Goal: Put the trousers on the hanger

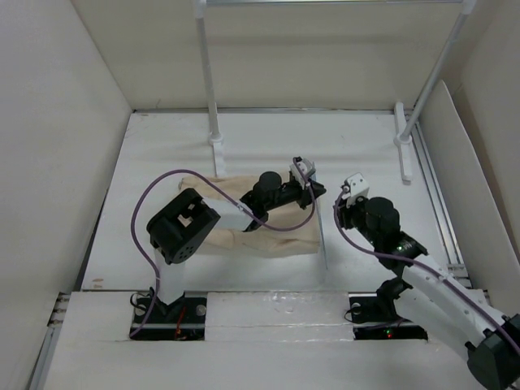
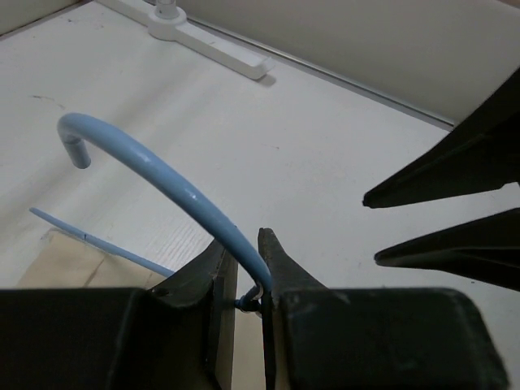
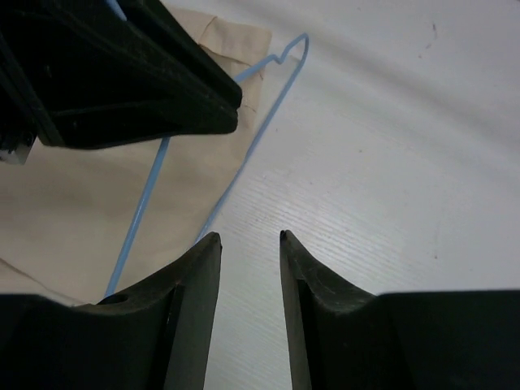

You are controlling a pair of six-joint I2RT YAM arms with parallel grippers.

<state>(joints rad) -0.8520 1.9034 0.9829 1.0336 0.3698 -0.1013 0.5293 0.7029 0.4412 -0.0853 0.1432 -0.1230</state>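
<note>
seen from above: trousers [image 1: 280, 236] spread flat mid-table, long axis running left to right, partly under the left arm. along their right edge, the hanger [image 1: 322, 244], one thin wire running near to far above the white table [image 1: 162, 146].

clamped on the hanger's neck, just below the hook: left gripper [image 2: 244, 244], fingers pressed together on the wire. just to its right, right gripper [image 3: 248, 238], fingers apart with nothing between them, over bare table beside the cloth's edge.

only in the left wrist view: the hook [image 2: 154, 166] arching up and away to the left, tip turned down, above bare table. also there, a strip of tan cloth at the lower left, a white rack foot [image 2: 203, 45] at the far edge, and the right gripper's two dark fingers at the right.

only in the right wrist view: two pale blue wires slanting away, one over the cloth, one along its edge, meeting at a notched shoulder corner off the cloth. hook too small to make out from above.
</note>
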